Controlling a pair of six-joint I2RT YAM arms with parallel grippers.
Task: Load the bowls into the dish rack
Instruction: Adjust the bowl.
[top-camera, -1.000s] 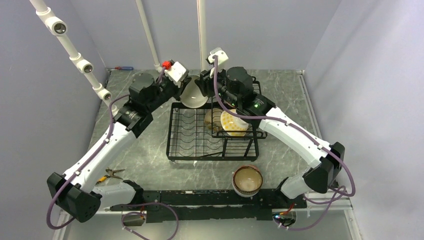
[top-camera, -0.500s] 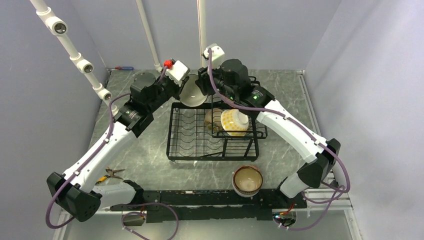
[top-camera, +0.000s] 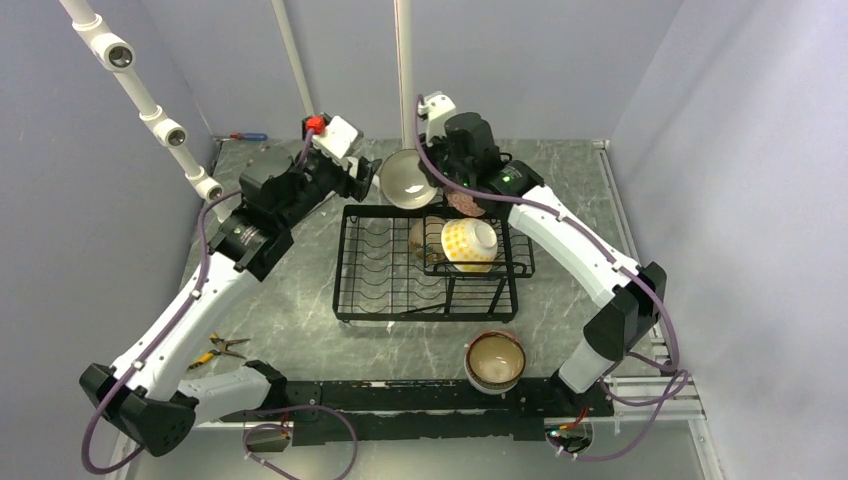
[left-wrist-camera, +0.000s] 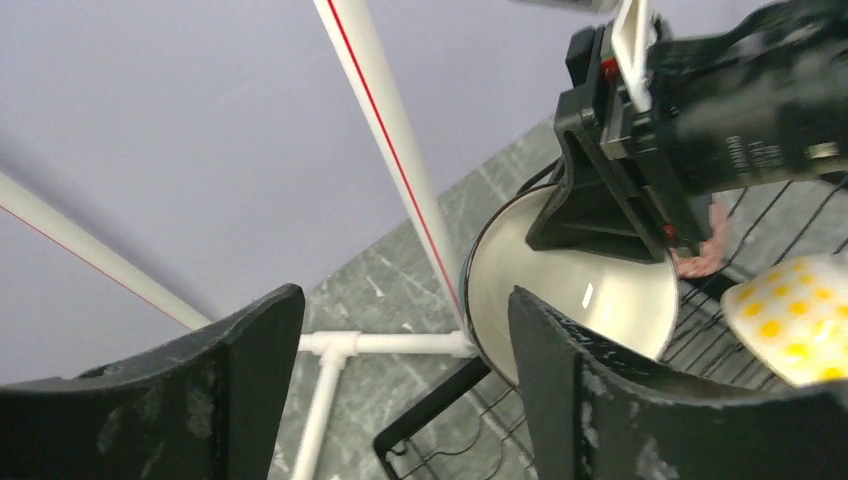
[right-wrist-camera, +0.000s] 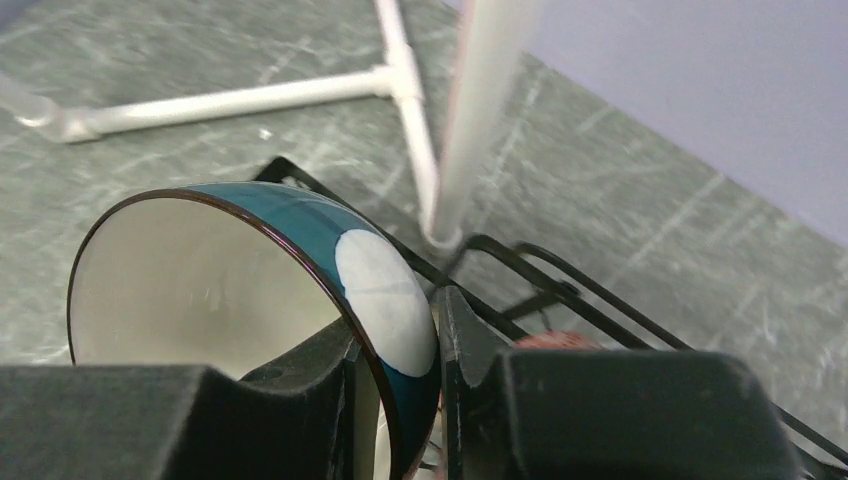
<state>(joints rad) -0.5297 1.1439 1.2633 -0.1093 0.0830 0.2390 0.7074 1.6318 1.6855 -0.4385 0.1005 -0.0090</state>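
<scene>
A teal-and-white bowl (top-camera: 405, 180) hangs tilted over the back edge of the black wire dish rack (top-camera: 380, 290). My right gripper (right-wrist-camera: 400, 350) is shut on its rim, one finger inside and one outside (top-camera: 434, 178). My left gripper (top-camera: 366, 180) stands open just left of that bowl (left-wrist-camera: 600, 300), with nothing between its fingers (left-wrist-camera: 240, 380). A yellow-dotted bowl (top-camera: 468, 243) lies in the raised basket, a cream one (top-camera: 422, 238) beside it. A pink-patterned bowl (top-camera: 463, 203) peeks out under my right arm. Brown-rimmed cream bowls (top-camera: 495, 360) sit stacked near the front edge.
White pipe frame posts (top-camera: 403, 70) rise right behind the rack, close to the held bowl, with a pipe joint on the table (left-wrist-camera: 335, 345). Pliers (top-camera: 222, 347) lie at the front left. A blue-handled tool (top-camera: 250, 136) lies at the back left.
My left gripper has opened, let go of the teal-and-white bowl and drawn back left. The right gripper has closed on its rim, and the bowl has shifted slightly right.
</scene>
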